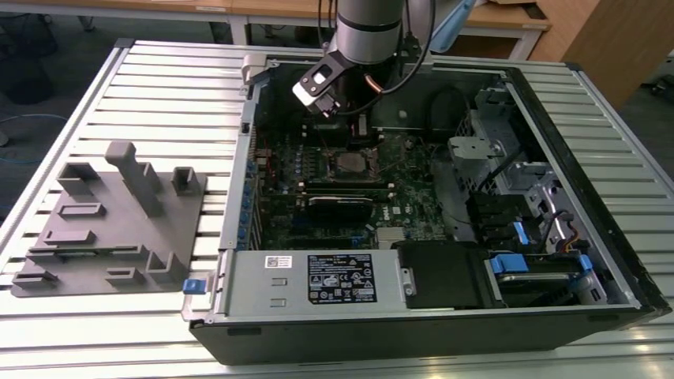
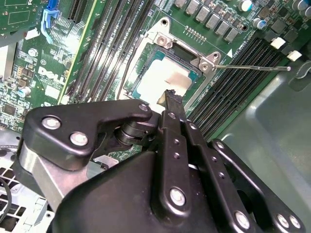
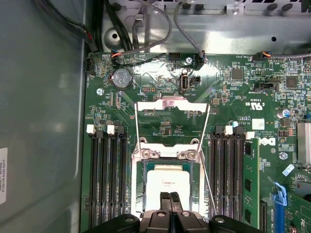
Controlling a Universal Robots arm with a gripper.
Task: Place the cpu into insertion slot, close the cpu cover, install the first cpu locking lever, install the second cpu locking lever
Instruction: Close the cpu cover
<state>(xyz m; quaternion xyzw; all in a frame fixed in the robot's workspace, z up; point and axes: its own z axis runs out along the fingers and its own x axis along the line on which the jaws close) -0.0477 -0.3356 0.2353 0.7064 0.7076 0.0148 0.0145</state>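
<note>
The cpu (image 3: 166,180), pale silver and square, lies flat in the insertion slot (image 3: 138,194) on the green board; it also shows in the second wrist view (image 2: 167,76). The cpu cover (image 3: 172,101) stands swung open beyond the slot, with board visible through its cut-out. Thin wire locking levers (image 3: 137,124) run beside it, and one lever (image 2: 252,68) sticks out sideways, unlatched. My gripper (image 3: 170,196) hovers just over the chip's near edge, its fingers pressed together with nothing seen between them. In the exterior view the gripper (image 1: 328,110) hangs inside the open computer case above the slot (image 1: 348,163).
Long black memory slots (image 3: 104,179) flank the socket on both sides, with a blue clip (image 3: 281,194) nearby. Cables (image 3: 146,29) cross the case wall past the cover. A grey fixture block (image 1: 106,221) sits on the slatted table at the exterior view's left; drive bays (image 1: 526,229) at its right.
</note>
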